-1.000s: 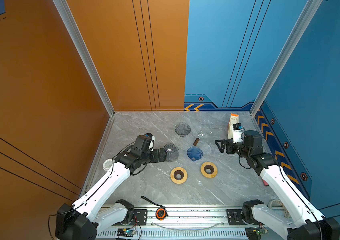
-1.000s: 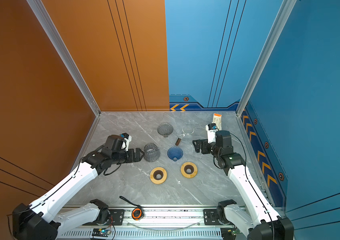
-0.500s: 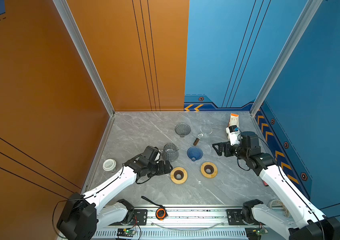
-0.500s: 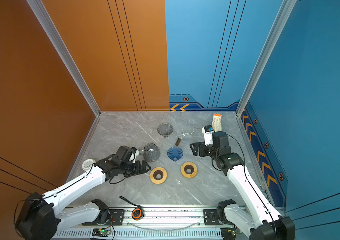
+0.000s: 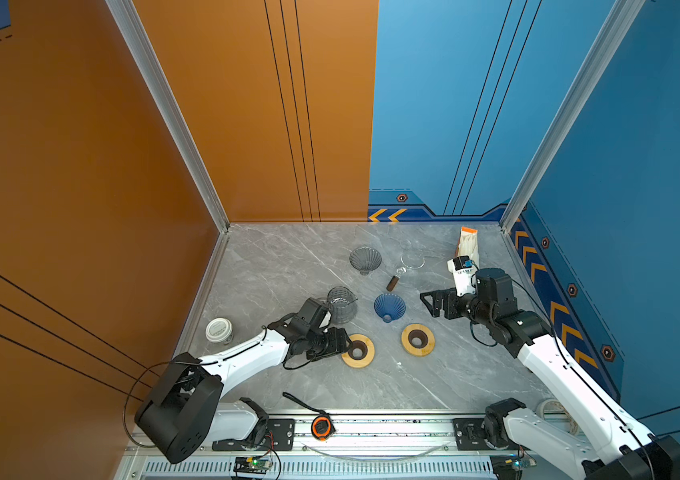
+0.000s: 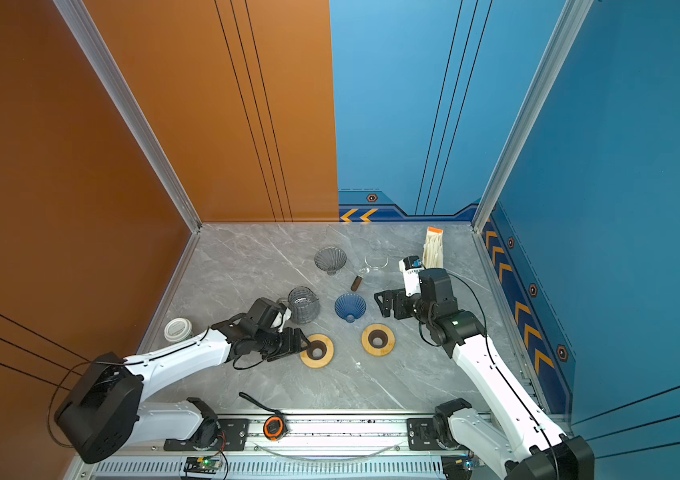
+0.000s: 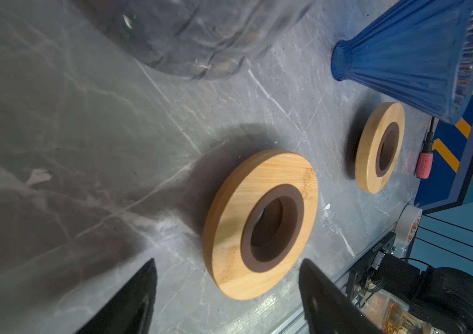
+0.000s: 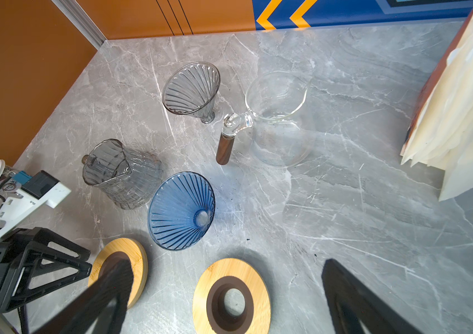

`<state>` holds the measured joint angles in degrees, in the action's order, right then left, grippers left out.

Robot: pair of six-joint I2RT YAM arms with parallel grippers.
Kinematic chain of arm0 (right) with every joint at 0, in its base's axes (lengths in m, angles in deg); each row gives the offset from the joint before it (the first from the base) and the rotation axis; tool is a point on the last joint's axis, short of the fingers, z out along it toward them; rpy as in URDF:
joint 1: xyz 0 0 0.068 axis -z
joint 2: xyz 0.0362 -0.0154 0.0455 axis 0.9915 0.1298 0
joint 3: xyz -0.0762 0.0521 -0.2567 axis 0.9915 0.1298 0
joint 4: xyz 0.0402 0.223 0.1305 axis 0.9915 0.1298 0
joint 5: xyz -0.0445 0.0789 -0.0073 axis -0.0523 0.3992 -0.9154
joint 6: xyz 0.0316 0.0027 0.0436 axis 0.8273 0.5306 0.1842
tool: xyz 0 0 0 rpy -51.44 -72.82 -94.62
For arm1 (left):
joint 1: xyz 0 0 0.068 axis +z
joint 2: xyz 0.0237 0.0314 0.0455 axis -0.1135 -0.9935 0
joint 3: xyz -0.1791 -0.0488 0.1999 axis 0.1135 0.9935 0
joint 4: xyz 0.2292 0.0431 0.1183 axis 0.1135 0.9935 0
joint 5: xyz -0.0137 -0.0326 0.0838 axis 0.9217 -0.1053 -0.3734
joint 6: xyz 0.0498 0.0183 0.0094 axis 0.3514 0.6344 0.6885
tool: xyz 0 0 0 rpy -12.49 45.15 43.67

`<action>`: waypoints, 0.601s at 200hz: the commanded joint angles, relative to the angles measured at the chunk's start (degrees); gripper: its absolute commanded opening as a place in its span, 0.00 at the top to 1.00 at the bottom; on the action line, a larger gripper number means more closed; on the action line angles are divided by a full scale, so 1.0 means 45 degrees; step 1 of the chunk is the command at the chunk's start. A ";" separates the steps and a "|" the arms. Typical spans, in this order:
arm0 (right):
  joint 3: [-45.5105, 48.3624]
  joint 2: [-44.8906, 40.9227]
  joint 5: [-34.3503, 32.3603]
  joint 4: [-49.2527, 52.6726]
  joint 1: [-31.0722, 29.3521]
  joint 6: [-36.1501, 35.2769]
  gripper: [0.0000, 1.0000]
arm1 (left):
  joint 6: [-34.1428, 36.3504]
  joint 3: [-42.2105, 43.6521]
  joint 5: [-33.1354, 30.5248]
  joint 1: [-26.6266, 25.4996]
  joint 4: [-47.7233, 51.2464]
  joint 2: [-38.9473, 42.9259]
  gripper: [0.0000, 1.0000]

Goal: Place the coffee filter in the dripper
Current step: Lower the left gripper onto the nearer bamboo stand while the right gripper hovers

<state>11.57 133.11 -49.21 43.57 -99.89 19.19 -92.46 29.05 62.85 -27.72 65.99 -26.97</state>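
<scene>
The coffee filters are cream paper cones in an orange-edged packet [image 5: 468, 245] [image 8: 460, 115] standing at the back right. A blue ribbed dripper [image 5: 389, 306] [image 8: 181, 211] stands upright mid-table, and a grey one [image 5: 365, 260] stands behind it. Two wooden rings [image 5: 357, 350] [image 5: 417, 339] lie flat in front of them. My left gripper [image 5: 345, 338] [image 7: 228, 264] is low at the left ring's edge, open, with a finger on each side of the rim and not touching it. My right gripper [image 5: 431, 301] [image 8: 226, 264] hovers open and empty above the right ring [image 8: 231, 297].
A grey ribbed glass carafe [image 5: 341, 304] stands just behind my left wrist. A clear glass server with a brown handle [image 5: 411, 262] sits at the back. A white lidded cup [image 5: 218, 330] is by the left wall. A tape measure [image 5: 321, 427] lies on the front rail.
My left arm has swung from beside the grey carafe forward and down to the left wooden ring, and its jaws have narrowed somewhat. The right gripper has drifted slightly left.
</scene>
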 commanded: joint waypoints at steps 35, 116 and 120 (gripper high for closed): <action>0.0454 -0.0150 -0.0318 -0.0224 -0.0265 0.0459 0.00 | -0.0340 0.0007 0.0897 -0.0496 -0.1127 -0.1553 0.30; 0.0578 -0.0080 -0.0423 -0.0438 -0.0346 0.0472 0.00 | -0.0613 0.0198 0.0993 -0.0905 -0.1287 -0.1681 0.37; 0.0577 -0.0078 -0.0429 -0.0439 -0.0345 0.0470 0.00 | -0.0625 0.0234 0.1007 -0.0898 -0.1287 -0.1651 0.38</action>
<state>13.56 133.11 -49.56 43.05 -101.00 20.74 -94.75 28.52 66.39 -31.06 57.99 -34.03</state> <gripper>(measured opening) 0.999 0.635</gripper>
